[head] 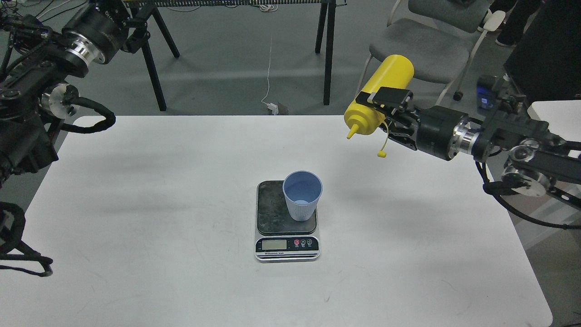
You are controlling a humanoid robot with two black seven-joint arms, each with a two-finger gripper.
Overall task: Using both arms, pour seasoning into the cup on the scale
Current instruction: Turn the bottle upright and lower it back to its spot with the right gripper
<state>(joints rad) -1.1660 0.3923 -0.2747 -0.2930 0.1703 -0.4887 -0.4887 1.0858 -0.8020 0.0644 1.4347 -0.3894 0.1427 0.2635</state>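
The light-blue ribbed cup (pixel 302 194) stands upright on the dark plate of the scale (pixel 272 204) at the middle of the white table. My right gripper (pixel 383 102) is shut on the yellow seasoning bottle (pixel 380 100). It holds the bottle tilted, nozzle pointing down-left, high above the table and well to the right of the cup. The bottle's small cap hangs loose on its tether (pixel 382 153). My left arm (pixel 68 50) is raised at the far left, away from the table's middle. Its gripper's fingers do not show.
The white table (pixel 159 218) spans the view. A grey chair (pixel 422 45) stands behind the table at the right. Black stand legs (pixel 152 68) and a white cable lie on the floor behind. A second white surface (pixel 553 116) shows at the right edge.
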